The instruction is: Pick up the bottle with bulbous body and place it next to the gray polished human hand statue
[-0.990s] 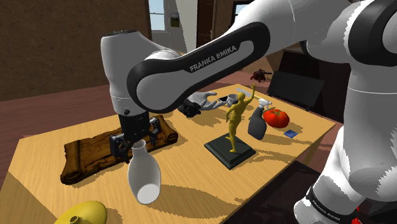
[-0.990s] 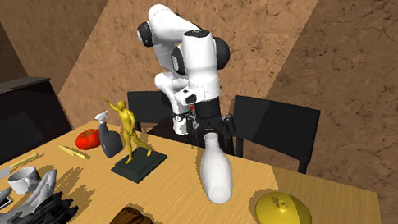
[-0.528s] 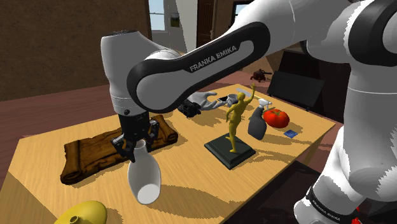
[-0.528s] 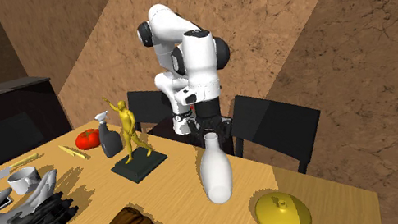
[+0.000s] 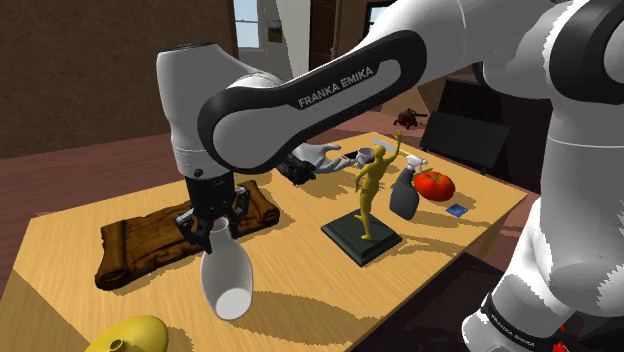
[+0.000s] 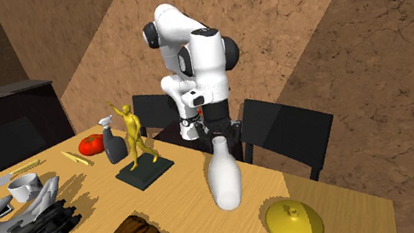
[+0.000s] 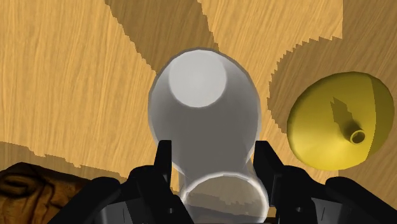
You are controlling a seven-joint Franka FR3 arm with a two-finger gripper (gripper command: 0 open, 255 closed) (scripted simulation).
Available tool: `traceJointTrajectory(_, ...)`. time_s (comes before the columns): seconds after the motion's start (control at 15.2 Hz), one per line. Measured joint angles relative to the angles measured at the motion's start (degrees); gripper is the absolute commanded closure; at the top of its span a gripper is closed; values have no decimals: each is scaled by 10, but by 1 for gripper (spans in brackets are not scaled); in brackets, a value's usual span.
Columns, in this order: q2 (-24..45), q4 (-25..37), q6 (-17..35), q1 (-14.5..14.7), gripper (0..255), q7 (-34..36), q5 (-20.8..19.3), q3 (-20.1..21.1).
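Gripper [image 5: 213,226] clamps the neck of the white bulbous bottle [image 5: 226,282], fingers [image 7: 164,167] tight on both sides. The bottle's long axis is near upright and its body hangs below the claw, low over the table [image 5: 300,285]. The gray hand statue [image 5: 322,154] is well apart, toward the shoulder view's upper right, past the brown carved slab [image 5: 150,245]. Bottle contents can't be made out.

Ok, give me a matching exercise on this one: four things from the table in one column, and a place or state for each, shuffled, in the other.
1. white bottle
2. gold figurine
3. yellow domed lid
4. red tomato

A. stands on a dark square base
B. beside the dark spray bottle
C. neck clasped by the gripper
D. lies on the table near its corner

Pairs: 1-C, 2-A, 3-D, 4-B.
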Motion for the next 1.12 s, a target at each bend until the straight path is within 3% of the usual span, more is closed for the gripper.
traceJointTrajectory(1.12,-24,100,-119,0,255,-15,18,7)
